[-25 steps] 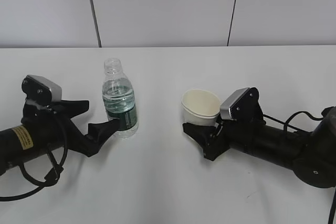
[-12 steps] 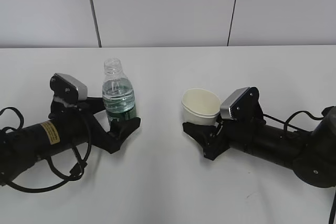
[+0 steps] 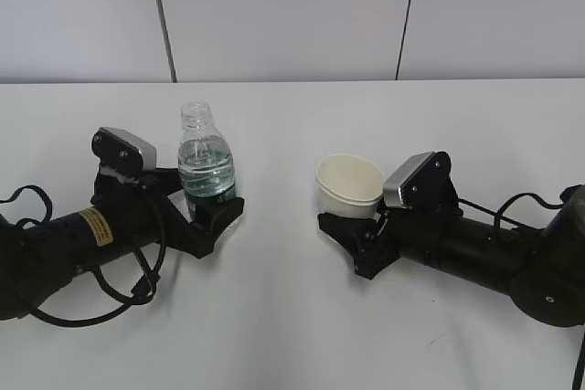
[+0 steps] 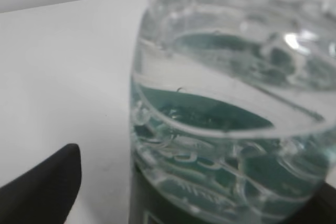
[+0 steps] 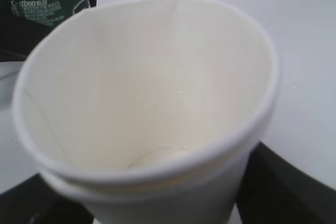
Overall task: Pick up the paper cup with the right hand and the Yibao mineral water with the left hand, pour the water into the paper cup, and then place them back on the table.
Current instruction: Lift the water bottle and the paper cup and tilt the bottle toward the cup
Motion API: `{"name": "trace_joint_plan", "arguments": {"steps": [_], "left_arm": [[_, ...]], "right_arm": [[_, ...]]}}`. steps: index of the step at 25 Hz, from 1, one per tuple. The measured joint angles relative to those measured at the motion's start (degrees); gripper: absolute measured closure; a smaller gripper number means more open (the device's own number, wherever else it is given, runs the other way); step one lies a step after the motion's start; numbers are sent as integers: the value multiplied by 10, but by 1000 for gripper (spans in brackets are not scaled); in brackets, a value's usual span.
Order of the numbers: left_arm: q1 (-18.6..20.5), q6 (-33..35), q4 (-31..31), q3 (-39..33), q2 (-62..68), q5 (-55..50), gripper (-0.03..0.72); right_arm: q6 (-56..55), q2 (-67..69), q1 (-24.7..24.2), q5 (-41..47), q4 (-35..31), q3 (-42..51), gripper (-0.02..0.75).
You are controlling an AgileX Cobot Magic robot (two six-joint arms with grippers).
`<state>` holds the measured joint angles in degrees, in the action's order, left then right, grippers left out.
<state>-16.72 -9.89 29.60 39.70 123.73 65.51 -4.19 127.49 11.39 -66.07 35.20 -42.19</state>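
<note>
The left hand [image 3: 208,212] has been brought in around the bottle [image 3: 207,171], which stands left of the table's [image 3: 292,335] middle; whether it grips cannot be told. The cup [image 3: 349,186], right of middle, is clasped by the right hand [image 3: 352,226], so lifting seems next.

We see a clear bottle [image 3: 207,171] with a dark green label band bearing white lettering, a plain cream-white cup [image 3: 350,186], two black arms with grey-silver wrist blocks, a yellow sticker [image 3: 95,226] on the left arm, and a white table [image 3: 292,335].
</note>
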Motion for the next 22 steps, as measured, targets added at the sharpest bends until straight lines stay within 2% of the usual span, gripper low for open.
{"name": "trace_joint_plan", "arguments": {"steps": [9, 15, 22], "left_arm": [[-2, 0, 5, 0, 0, 0, 138], [-2, 0, 6, 0, 0, 0, 213], [-2, 0, 5, 0, 0, 0, 257]], "right_arm": [[0, 0, 0, 0, 0, 0, 199], [0, 0, 0, 0, 0, 0, 199], [0, 0, 0, 0, 0, 0, 199]]}}
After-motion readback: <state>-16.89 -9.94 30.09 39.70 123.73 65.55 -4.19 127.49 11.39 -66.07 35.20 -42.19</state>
